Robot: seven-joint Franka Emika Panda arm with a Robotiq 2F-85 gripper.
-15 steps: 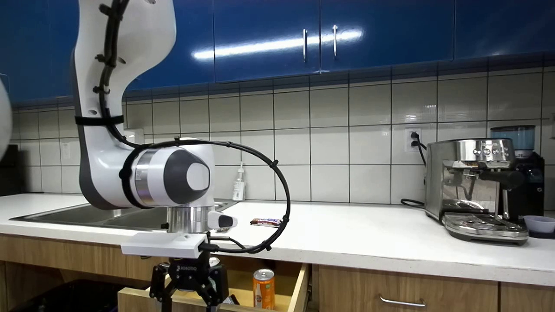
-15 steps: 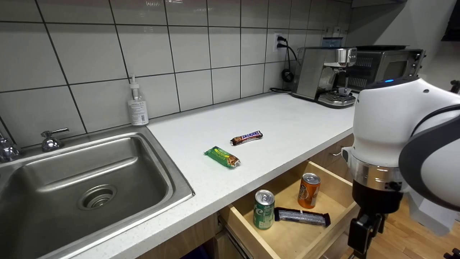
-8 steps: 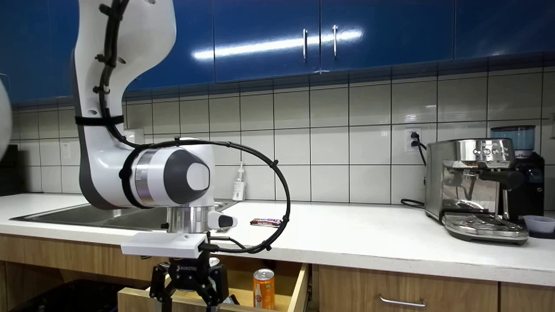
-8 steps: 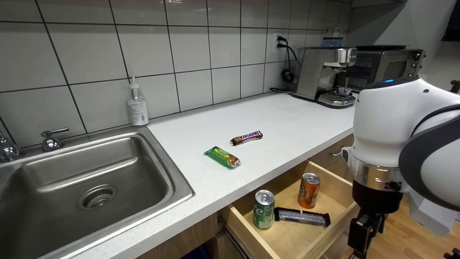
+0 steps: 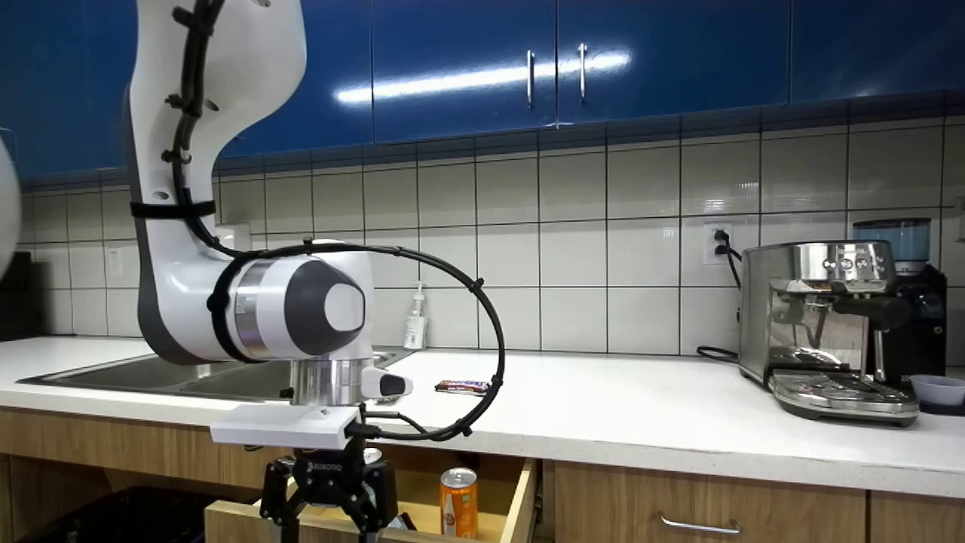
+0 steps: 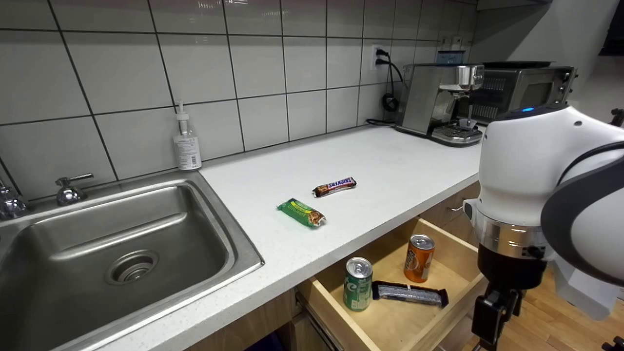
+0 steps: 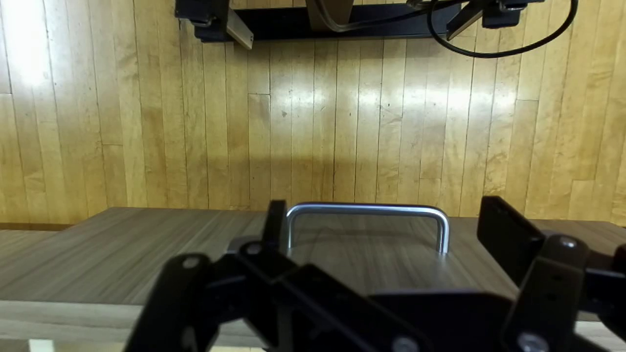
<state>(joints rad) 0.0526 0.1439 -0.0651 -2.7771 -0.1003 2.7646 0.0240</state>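
Here, we find the gripper (image 7: 386,222) with its two fingers (image 7: 506,239) spread wide, pointing down just outside the front of an open drawer (image 6: 399,324). Between those fingers, in the wrist view, we see the metal drawer handle (image 7: 367,209), one end appearing just beside a finger; whether the two touch, we cannot tell. Below both gripper and handle, we look down on a wood floor (image 7: 313,127).

Across the drawer front (image 7: 122,254) from the gripper, we see a green can (image 6: 358,287) standing upright and a dark wrapped bar (image 6: 412,294) lying flat, one end just beside the can, the other nearer the gripper. Also upright in the drawer is an orange can (image 5: 459,504), which we see to the right of the gripper in an exterior view.

Higher than the gripper, past the drawer from it, runs a white tabletop (image 6: 380,146), where we spot a chocolate bar (image 6: 335,186) near a green snack packet (image 6: 301,212). Well to the left of the gripper in an exterior view, we see a steel sink (image 6: 63,273), with a soap bottle (image 6: 187,148) at its corner. Well to the right of the gripper in an exterior view stands a coffee machine (image 5: 822,332); high above hang blue cupboards (image 5: 460,45).
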